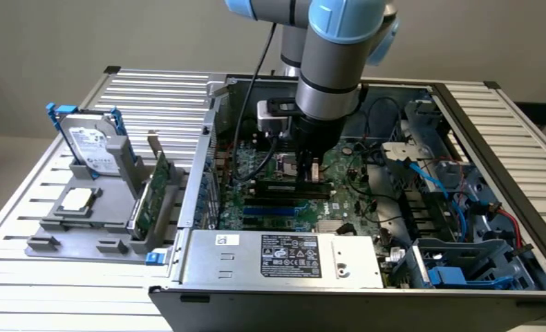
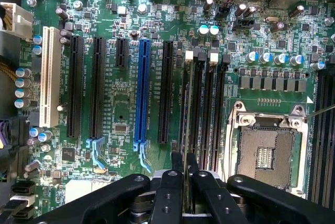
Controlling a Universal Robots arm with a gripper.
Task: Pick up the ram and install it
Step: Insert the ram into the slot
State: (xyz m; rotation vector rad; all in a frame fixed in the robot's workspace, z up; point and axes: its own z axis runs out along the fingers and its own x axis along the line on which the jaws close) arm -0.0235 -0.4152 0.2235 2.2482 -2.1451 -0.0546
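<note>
My gripper reaches down inside the open computer case, over the green motherboard. The wrist view has its black fingers pressed together on the ram. The ram appears edge-on as a thin dark stick. It stands lengthwise over the outermost of the black memory slots, the one nearest the black expansion slot. Whether it sits in the slot or just above it I cannot tell. In the exterior view the ram is a dark strip under the fingers.
The empty CPU socket lies beside the memory slots, a blue expansion slot on the other side. The power supply fills the case front, cables and drive bays the exterior view's right. A grey fixture holds a hard drive and a green card.
</note>
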